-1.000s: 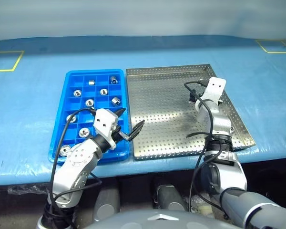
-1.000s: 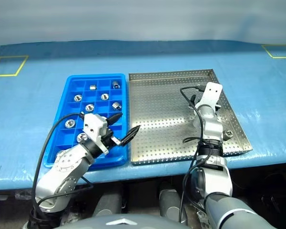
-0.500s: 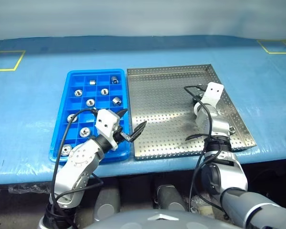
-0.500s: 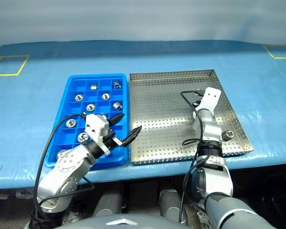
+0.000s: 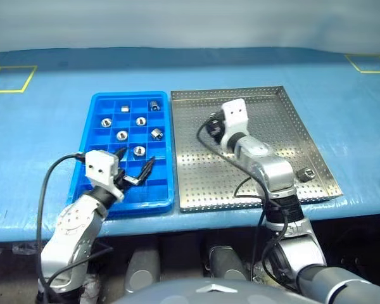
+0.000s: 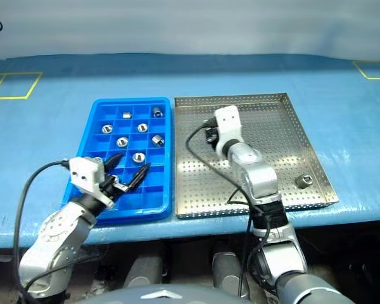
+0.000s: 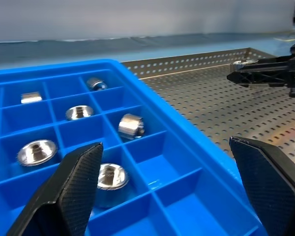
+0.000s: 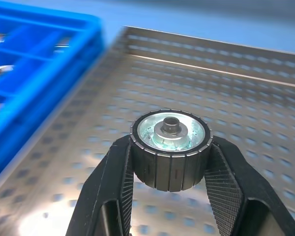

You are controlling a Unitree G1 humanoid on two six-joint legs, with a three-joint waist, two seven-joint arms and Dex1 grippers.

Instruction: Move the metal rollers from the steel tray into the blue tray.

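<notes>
Held roller [image 8: 170, 149]: pinched between the right gripper [image 8: 169, 162] jaws, its holed face toward the wrist camera, hanging over the steel tray [image 5: 316, 145].
Way to go: the blue tray [image 5: 99, 105] lies toward the robot's left of the load, with open cells near its steel-side edge.
Left gripper [image 5: 134, 168]: jaws spread wide over the blue tray's near cells, holding nothing.
Left behind: one roller [image 5: 306, 173] by the steel tray's right rim.
Change: a second ago the right arm reached toward that right rim; now it is swung to the tray's left half.

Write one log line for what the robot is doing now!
right gripper: shut on roller | over steel tray | left gripper: open | over blue tray
</notes>
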